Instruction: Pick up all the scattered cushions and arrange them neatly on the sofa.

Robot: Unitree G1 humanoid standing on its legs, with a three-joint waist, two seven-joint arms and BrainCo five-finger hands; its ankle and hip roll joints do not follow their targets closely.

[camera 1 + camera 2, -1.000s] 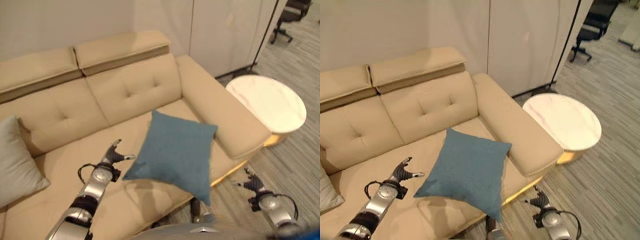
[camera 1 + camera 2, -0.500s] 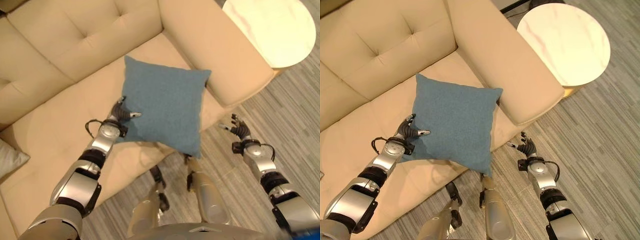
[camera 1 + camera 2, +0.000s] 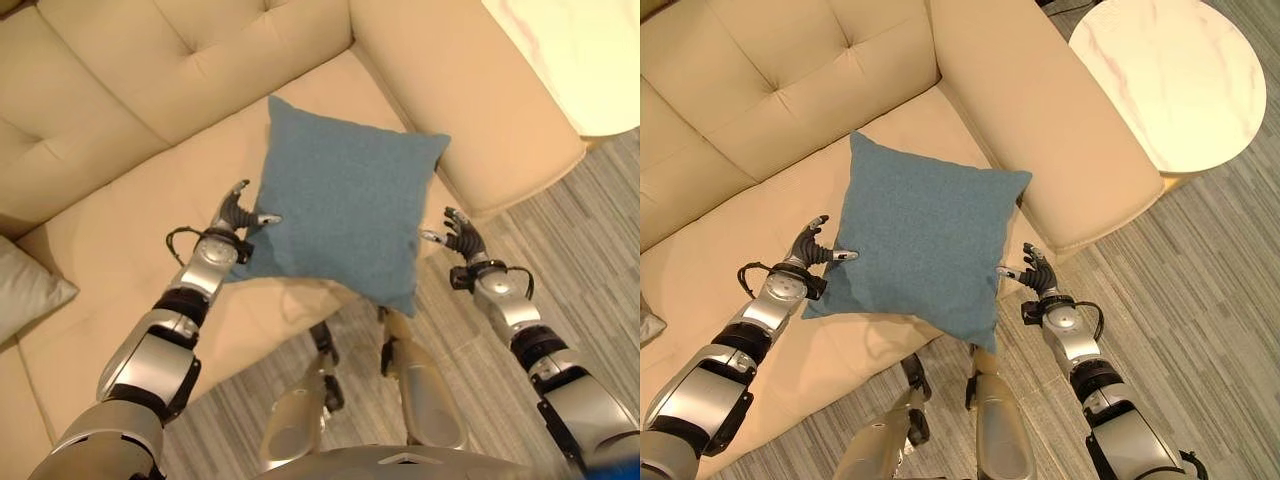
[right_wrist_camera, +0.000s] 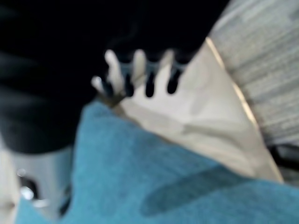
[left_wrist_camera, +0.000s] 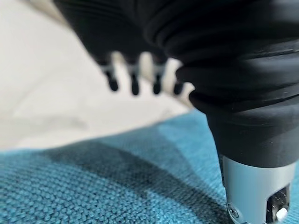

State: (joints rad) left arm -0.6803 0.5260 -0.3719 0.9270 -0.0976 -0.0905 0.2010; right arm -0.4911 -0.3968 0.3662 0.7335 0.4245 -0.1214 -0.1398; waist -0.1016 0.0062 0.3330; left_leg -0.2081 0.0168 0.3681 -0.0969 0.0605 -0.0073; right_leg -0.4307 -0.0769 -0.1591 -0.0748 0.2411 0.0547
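A blue square cushion (image 3: 345,205) lies flat on the beige sofa's seat (image 3: 120,270), with one corner hanging over the front edge. My left hand (image 3: 232,215) rests at the cushion's left edge, fingers straight and the thumb lying on the fabric. My right hand (image 3: 460,238) is open with spread fingers right beside the cushion's right edge, in front of the sofa. In the left wrist view the blue weave (image 5: 93,186) lies under the fingers (image 5: 133,84). In the right wrist view the cushion (image 4: 163,182) lies beside that hand.
A grey cushion (image 3: 25,290) leans at the sofa's left end. The wide armrest (image 3: 1040,130) rises to the right of the blue cushion. Beyond it stands a round white table (image 3: 1175,80). Grey striped floor (image 3: 1200,300) runs in front of the sofa.
The camera has tilted down toward the seat. My right hand has moved from over the floor to the cushion's right edge. My left hand stays at the left edge.
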